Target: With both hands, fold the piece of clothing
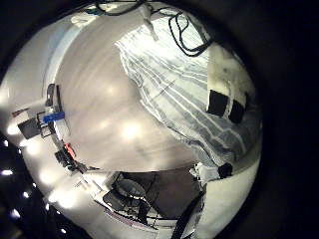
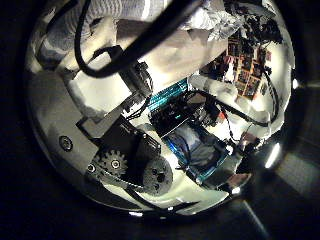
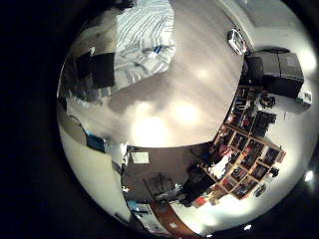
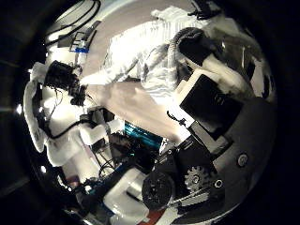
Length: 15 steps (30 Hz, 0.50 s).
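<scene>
The striped piece of clothing (image 1: 174,85) lies bunched on the table (image 1: 110,110), and its folds run up to my left hand (image 1: 227,105). That hand's fingertips (image 1: 218,100) are curled onto the cloth's gathered edge. In the right little finger side view the same clothing (image 3: 145,35) spreads over the table (image 3: 189,90), one edge drawn up to my right hand (image 3: 95,68). The right thumb side view shows the cloth (image 4: 141,61) pulled in under my right hand's curled fingers (image 4: 208,89). My left thumb side view is partly filled by my left hand's own parts (image 2: 130,165).
Shelves with many small items (image 3: 244,134) stand beyond the table's edge. A box-like unit (image 3: 274,68) sits beside them. Cluttered equipment (image 1: 50,119) stands past the table on the left hand's side. The other arm (image 4: 56,89) shows in the right thumb side view.
</scene>
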Available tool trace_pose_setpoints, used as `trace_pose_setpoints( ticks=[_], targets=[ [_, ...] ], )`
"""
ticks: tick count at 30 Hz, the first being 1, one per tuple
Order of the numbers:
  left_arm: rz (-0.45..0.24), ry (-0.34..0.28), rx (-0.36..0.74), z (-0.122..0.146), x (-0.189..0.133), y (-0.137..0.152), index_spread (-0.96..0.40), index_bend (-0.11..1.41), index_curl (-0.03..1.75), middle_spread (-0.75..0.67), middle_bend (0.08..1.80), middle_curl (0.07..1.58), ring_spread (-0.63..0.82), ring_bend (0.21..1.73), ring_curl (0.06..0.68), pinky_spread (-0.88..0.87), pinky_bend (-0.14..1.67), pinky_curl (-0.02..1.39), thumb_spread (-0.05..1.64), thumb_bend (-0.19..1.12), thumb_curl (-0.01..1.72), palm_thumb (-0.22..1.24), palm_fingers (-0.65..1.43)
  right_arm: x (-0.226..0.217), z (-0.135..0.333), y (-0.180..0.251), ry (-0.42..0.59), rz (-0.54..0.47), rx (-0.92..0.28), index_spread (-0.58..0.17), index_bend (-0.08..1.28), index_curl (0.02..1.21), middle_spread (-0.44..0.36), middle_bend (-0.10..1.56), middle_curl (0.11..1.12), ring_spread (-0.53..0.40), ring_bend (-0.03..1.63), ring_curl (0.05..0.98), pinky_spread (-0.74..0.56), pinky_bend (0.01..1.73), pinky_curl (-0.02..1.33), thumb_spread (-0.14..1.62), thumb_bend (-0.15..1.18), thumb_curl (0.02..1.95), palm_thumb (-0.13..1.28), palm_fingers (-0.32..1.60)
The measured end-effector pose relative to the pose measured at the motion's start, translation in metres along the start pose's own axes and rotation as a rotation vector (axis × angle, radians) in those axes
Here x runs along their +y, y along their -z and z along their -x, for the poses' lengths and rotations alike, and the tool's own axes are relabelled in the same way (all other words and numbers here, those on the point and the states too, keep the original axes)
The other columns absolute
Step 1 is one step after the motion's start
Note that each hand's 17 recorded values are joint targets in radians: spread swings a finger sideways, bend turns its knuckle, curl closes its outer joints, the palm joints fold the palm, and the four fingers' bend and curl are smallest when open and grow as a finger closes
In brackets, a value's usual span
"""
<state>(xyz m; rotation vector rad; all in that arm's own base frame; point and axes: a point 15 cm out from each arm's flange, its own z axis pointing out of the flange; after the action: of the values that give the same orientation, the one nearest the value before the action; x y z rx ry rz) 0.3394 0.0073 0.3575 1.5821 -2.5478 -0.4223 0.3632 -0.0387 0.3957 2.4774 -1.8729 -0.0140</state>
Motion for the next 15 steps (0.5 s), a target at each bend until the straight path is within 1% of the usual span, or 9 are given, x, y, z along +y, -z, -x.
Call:
trace_pose_setpoints(
  ticks=[4,8,12,15],
  targets=[
    [-0.019,0.033,0.003,0.018,-0.016,0.010,-0.75,0.46,1.28,-0.54,0.99,0.98,-0.44,1.34,0.531,-0.67,0.96,0.77,1.07,-0.02,0.49,0.70,1.13,-0.036,-0.006,0.008,-0.006,-0.022,-0.023,-0.257,1.10,0.86,-0.109,1.36,0.82,-0.184,1.40,0.722,-0.14,1.26,0.90,0.88,-0.01,0.90,1.08,1.11],
    [-0.037,0.055,0.030,0.040,-0.054,0.015,-0.75,0.49,1.27,-0.54,1.00,1.00,-0.43,1.37,0.547,-0.67,1.01,0.81,1.08,-0.02,0.48,0.68,1.13,-0.078,-0.011,0.009,-0.018,-0.038,-0.060,-0.255,1.10,0.86,-0.110,1.36,0.80,-0.182,1.41,0.722,-0.14,1.24,0.93,0.87,-0.01,0.92,1.08,1.11],
    [-0.065,0.078,0.083,0.057,-0.090,0.023,-0.76,0.55,1.27,-0.55,1.02,1.01,-0.42,1.39,0.562,-0.65,1.04,0.84,1.12,-0.02,0.47,0.66,1.12,-0.111,-0.020,0.009,-0.031,-0.049,-0.067,-0.254,1.10,0.86,-0.111,1.37,0.80,-0.181,1.42,0.722,-0.15,1.22,0.96,0.85,-0.01,0.94,1.08,1.11],
    [-0.066,0.090,0.110,0.068,-0.114,0.020,-0.76,0.58,1.26,-0.55,1.03,1.02,-0.42,1.40,0.570,-0.65,1.05,0.86,1.15,-0.02,0.46,0.65,1.11,-0.128,-0.022,-0.006,-0.048,-0.031,-0.086,-0.253,1.10,0.87,-0.112,1.38,0.79,-0.181,1.42,0.722,-0.15,1.21,0.99,0.84,-0.01,0.96,1.07,1.11]
  ],
)
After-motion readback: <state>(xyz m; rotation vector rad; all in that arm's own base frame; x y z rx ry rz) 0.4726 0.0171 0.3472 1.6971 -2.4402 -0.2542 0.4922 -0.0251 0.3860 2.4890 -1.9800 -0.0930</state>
